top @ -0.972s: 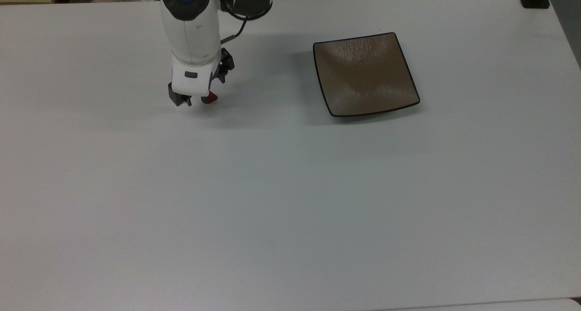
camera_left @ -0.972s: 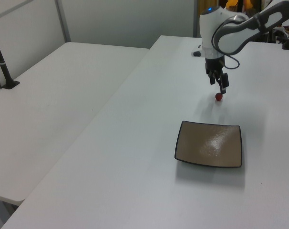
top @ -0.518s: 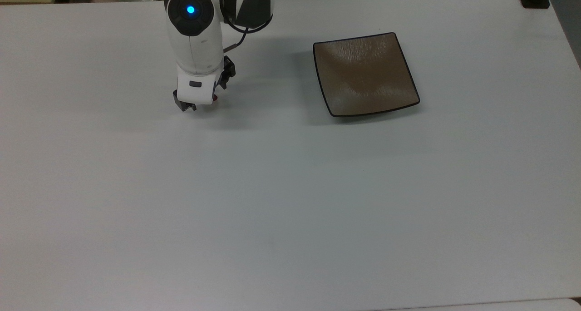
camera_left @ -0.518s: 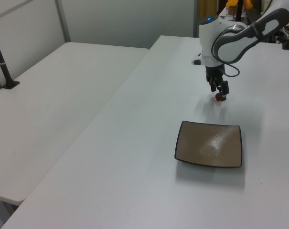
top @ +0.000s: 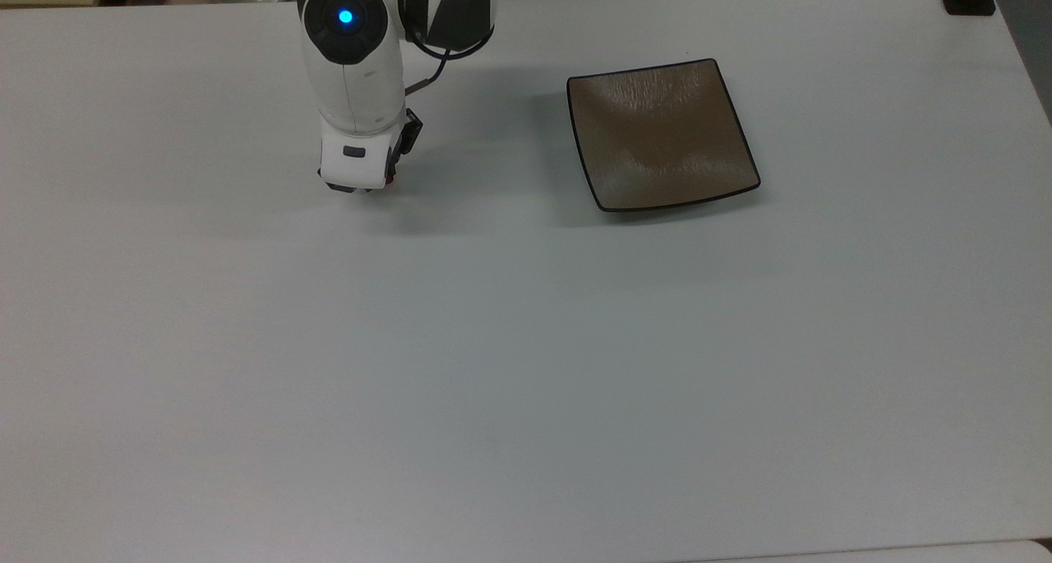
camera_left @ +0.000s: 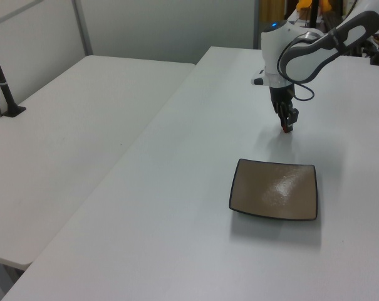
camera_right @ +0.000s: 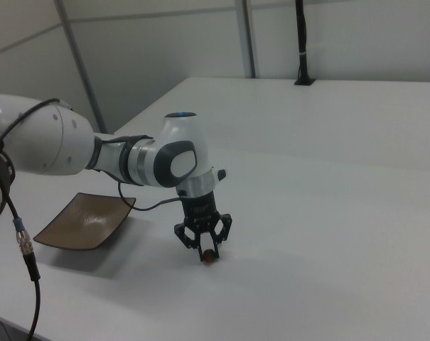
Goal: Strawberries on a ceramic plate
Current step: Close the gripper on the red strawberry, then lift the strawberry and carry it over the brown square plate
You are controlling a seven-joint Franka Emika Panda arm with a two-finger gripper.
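slippage is the risk: gripper is low at the table, fingers narrowed around the strawberry directly beneath it. such a small, rounded fruit could squirt sideways, or lift crooked. ceramic plate sits well apart, empty.

Tiny red strawberry on table — square brown plate apart.

Bare counter lay open between the claw and the ceramic plate; nothing stood between.
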